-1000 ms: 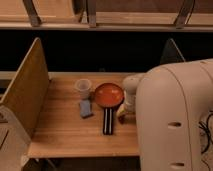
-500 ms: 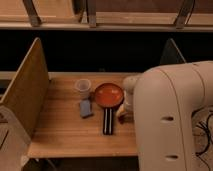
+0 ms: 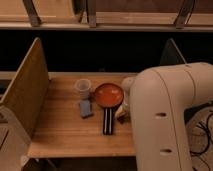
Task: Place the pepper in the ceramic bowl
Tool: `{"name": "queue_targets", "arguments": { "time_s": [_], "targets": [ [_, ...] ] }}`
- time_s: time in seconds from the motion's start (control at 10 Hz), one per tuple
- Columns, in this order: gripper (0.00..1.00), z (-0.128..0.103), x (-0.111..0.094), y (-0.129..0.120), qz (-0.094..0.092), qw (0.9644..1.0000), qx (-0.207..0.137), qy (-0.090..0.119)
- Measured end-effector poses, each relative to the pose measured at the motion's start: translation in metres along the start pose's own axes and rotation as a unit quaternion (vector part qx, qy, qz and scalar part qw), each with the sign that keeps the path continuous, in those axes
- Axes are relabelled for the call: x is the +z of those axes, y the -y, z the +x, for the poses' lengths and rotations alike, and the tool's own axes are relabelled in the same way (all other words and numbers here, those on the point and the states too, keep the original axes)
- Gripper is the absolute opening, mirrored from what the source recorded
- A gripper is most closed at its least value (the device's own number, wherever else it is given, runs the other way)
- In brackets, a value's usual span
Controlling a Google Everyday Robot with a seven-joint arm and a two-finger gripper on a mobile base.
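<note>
The ceramic bowl (image 3: 109,95), round, shallow and glossy orange-red, sits at the middle of the wooden table (image 3: 60,130). My big white arm (image 3: 165,115) fills the right side and reaches down just right of the bowl. The gripper (image 3: 121,113) is mostly hidden behind the arm, low at the bowl's right edge. I see no pepper; it may be hidden by the arm or in the gripper.
A small pale translucent cup (image 3: 83,88) stands left of the bowl. A blue-grey block (image 3: 86,108) lies in front of the cup. A dark striped flat utensil (image 3: 107,121) lies in front of the bowl. A wooden side panel (image 3: 25,90) stands at the table's left.
The arm's bulk has shifted slightly to the left over the table's right edge. The bowl, cup and other items have not moved.
</note>
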State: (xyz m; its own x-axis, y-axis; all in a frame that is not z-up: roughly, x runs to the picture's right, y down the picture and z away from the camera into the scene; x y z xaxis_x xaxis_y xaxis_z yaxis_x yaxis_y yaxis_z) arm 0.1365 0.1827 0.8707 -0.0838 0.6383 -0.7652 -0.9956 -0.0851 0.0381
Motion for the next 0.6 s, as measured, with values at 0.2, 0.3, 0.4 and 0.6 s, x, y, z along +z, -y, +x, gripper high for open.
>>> {"name": "queue_targets", "arguments": {
  "time_s": [0.2, 0.3, 0.4, 0.6],
  "targets": [
    [0.7, -0.002, 0.006, -0.012, -0.002, 0.9999, -0.013, -0.004],
    [0.58, -0.004, 0.007, -0.017, -0.002, 0.9998, -0.021, -0.004],
    [0.49, -0.005, 0.007, -0.021, -0.002, 0.9997, -0.026, -0.004],
    [0.28, -0.006, 0.007, -0.025, -0.002, 0.9995, -0.032, -0.004]
  ]
}}
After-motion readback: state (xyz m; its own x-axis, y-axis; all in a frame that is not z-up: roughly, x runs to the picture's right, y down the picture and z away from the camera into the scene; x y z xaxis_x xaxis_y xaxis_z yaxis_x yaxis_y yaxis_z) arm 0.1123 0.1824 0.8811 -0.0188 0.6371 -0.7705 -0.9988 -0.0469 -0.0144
